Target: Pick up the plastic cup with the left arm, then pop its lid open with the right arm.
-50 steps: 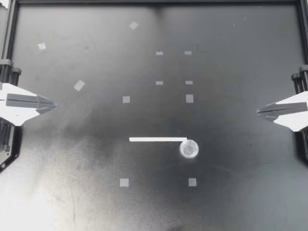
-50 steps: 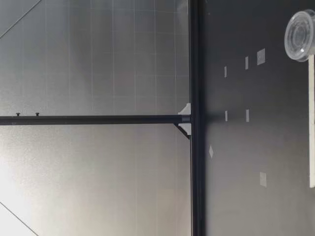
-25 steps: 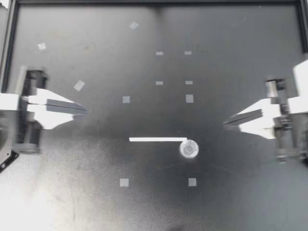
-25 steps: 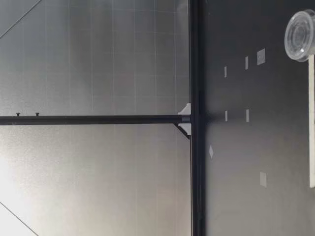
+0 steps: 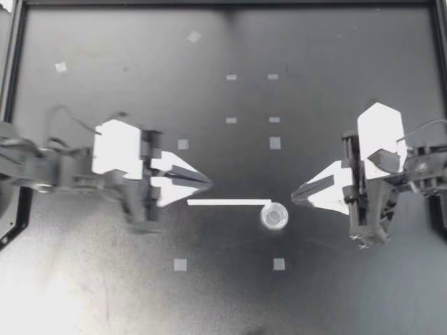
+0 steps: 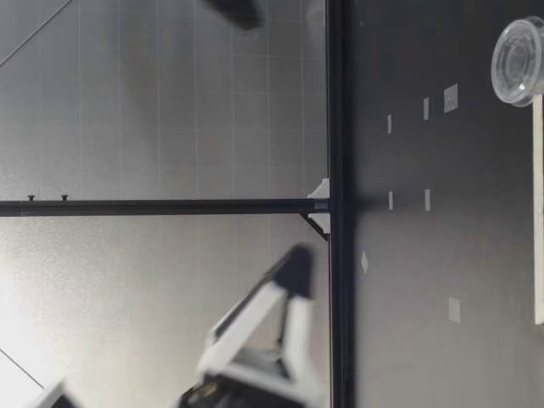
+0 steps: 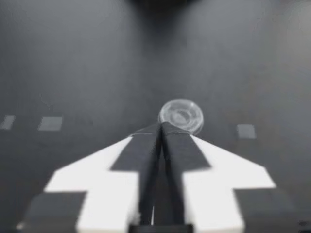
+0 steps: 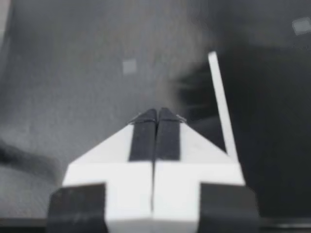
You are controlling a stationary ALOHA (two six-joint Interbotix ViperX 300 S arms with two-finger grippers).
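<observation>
On the table (image 5: 105,279), a hazy clear cup (image 5: 274,216) sits beside a white strip (image 5: 229,202); flanking arms reach inward, left jaws slightly open and right jaws clenched empty.

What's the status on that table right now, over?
Left gripper slightly open, empty, by one end of white strip. Right gripper shut, empty, near clear round container. Container on table, untouched, nothing blocking it.
</observation>
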